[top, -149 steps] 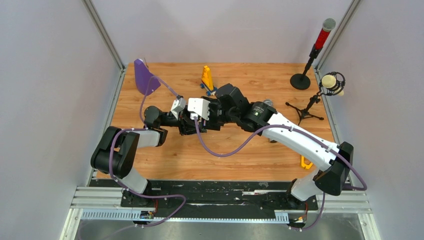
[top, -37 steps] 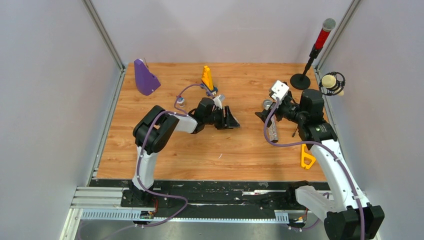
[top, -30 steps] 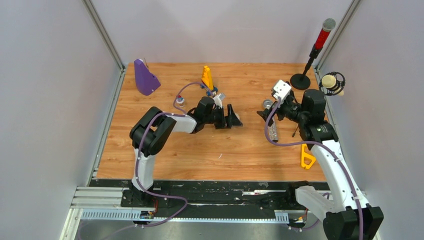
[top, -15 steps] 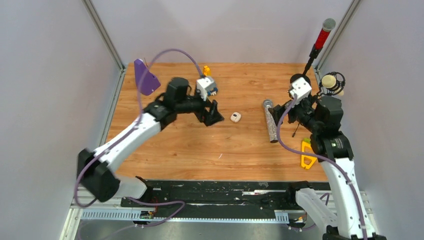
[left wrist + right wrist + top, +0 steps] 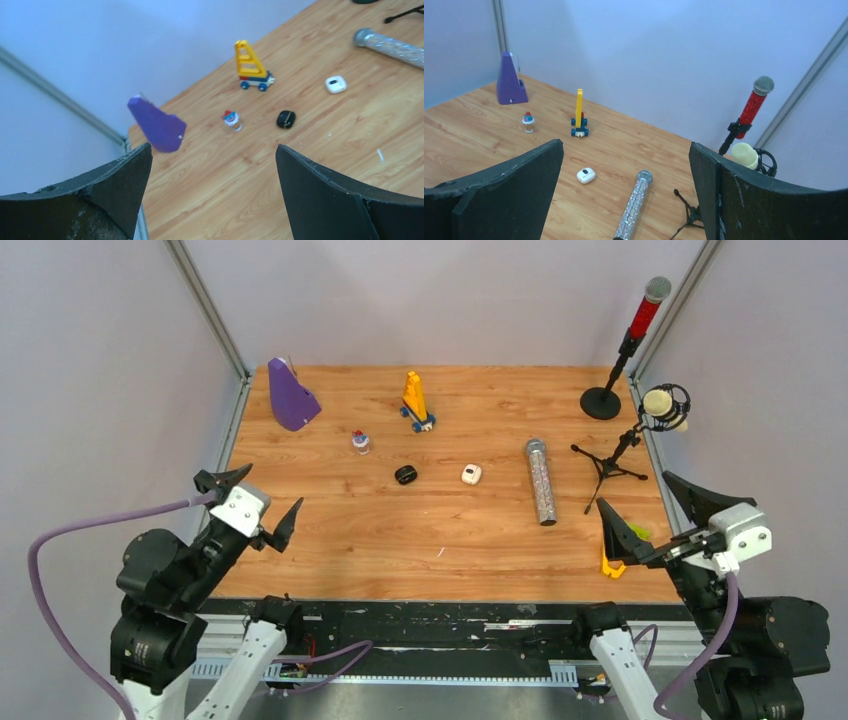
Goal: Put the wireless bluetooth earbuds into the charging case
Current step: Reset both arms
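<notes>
A white pebble-shaped charging case (image 5: 472, 474) lies shut at the middle of the table, with a black case (image 5: 405, 475) just to its left. Both show in the left wrist view, white case (image 5: 335, 84) and black case (image 5: 286, 119). The right wrist view shows only the white case (image 5: 586, 175). The earbuds are not visible in any view. My left gripper (image 5: 274, 484) hangs open above the near left edge, far from the cases, as seen from its wrist (image 5: 212, 147). My right gripper (image 5: 632, 487) stands open above the near right edge, wide and empty (image 5: 626, 144).
A glitter microphone (image 5: 540, 481) lies right of the cases. At the back stand a purple metronome (image 5: 290, 395), a yellow toy (image 5: 415, 400) and a small figure (image 5: 361, 441). Microphones on stands, one red (image 5: 645, 308) and one cream (image 5: 663, 405), are far right. A yellow piece (image 5: 612, 562) and a white sliver (image 5: 440, 552) lie near the front.
Both arms have drawn back from the table's middle to the near corners and risen. The two cases now lie uncovered. Both grippers have opened wide.
</notes>
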